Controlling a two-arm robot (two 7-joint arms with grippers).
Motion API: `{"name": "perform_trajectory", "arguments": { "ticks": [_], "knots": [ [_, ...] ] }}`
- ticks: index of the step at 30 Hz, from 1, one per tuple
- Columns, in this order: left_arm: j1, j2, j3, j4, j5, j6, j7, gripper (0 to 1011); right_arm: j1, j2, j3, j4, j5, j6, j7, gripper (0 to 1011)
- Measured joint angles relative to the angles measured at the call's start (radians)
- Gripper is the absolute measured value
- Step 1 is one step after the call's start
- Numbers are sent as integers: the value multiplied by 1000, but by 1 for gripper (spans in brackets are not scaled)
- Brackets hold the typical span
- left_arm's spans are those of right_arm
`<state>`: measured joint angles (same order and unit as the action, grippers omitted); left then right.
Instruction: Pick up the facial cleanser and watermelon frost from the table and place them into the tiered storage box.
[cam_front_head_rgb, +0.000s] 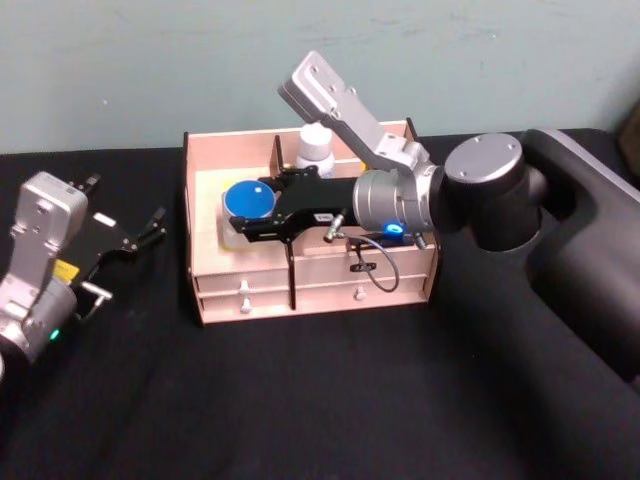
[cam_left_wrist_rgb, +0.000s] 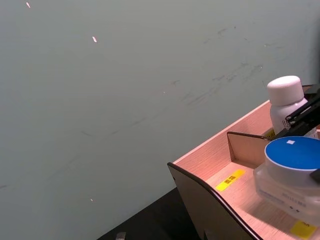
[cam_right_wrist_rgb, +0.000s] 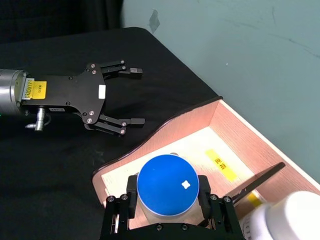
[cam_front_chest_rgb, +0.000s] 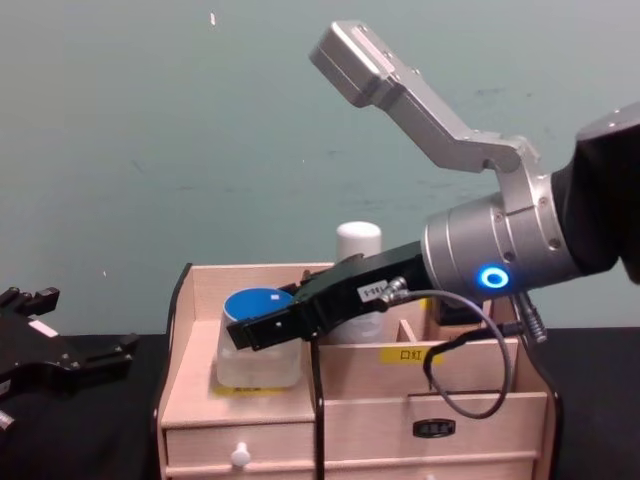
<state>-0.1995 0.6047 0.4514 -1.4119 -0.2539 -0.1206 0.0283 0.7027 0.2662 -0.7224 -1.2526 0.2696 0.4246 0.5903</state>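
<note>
right claw (cam_right_wrist_rgb: 167, 207) clamped on blue-lid jar (cam_right_wrist_rgb: 168, 186) in tiered storage box (cam_front_head_rgb: 205, 290) | rigid, slick, likely light; grip sides | left claw (cam_right_wrist_rgb: 131, 96) wide, parked above worktop (cam_front_head_rgb: 320, 400)

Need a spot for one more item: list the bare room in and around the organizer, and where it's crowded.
Free: black table in front of the tiered storage box, and the strip between its left wall and the open left gripper. Crowded: left compartment, where the right gripper is around the blue-lidded jar, white bottle behind.
</note>
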Motion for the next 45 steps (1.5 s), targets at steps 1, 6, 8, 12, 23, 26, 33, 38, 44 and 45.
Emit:
{"name": "perform_trajectory", "arguments": {
  "ticks": [1, 6, 8, 12, 23, 26, 33, 38, 44, 45],
  "knots": [
    [0, 0, 0, 0, 0, 0, 0, 1010, 2, -3, -1, 6, 0, -2, 2, 728],
    [0, 0, 0, 0, 0, 0, 0, 1009, 14, -16, -6, 33, -2, -13, 10, 728],
    [0, 0, 0, 0, 0, 0, 0, 1010, 17, -20, -8, 42, -5, -17, 13, 728],
    [0, 0, 0, 0, 0, 0, 0, 1010, 19, -23, -10, 50, -6, -17, 14, 728],
    [0, 0, 0, 0, 0, 0, 0, 1010, 20, -24, -10, 52, -8, -14, 12, 726],
    [0, 0, 0, 0, 0, 0, 0, 1010, 20, -24, -9, 51, -8, -14, 12, 758],
    [0, 0, 0, 0, 0, 0, 0, 1010, 19, -24, -8, 50, -8, -15, 11, 930],
    [0, 0, 0, 0, 0, 0, 0, 1010, 8, -20, 2, 40, -8, -35, 2, 1003],
    [0, 0, 0, 0, 0, 0, 0, 1010, -8, -8, 14, 7, -11, -54, -10, 1003],
    [0, 0, 0, 0, 0, 0, 0, 1009, -14, -3, 18, -7, -13, -58, -18, 1002]
  ]
}}
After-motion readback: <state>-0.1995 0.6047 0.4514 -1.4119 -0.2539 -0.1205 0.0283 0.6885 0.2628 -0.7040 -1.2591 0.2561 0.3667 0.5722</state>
